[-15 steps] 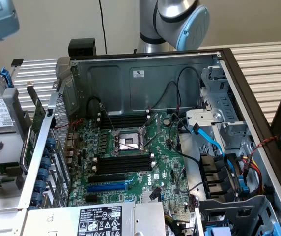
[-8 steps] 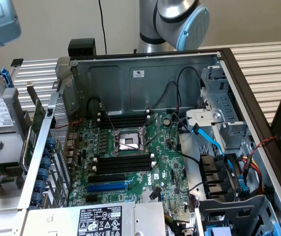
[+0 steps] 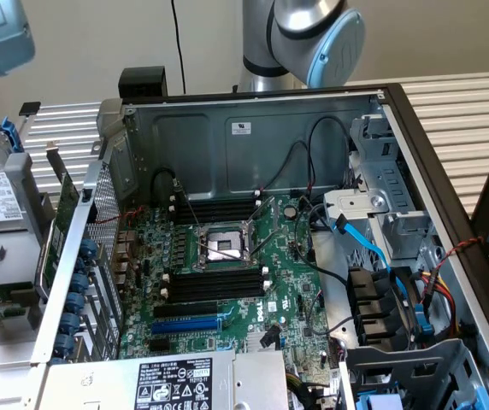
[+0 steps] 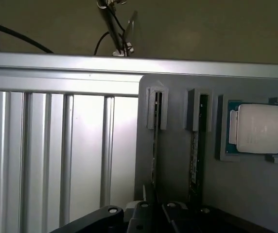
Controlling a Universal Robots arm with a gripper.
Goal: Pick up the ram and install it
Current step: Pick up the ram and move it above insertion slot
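Two green sticks stand edge-on in a grey holder, and my gripper is at one of them.

Through the wrist camera I see the ram upright in a slot of the grey holder, the slot farther from the loose processor; a second stick stands just beside it, in the slot between the two; the gripper sits at the ram's end, black body on either side of the board; whether it is clamped on the ram I cannot tell; the holder lies on the slatted table; in the exterior view the open computer case shows the motherboard, black memory slots near and far of the socket, and a blue expansion slot nearer still; the ram is not yet installed.
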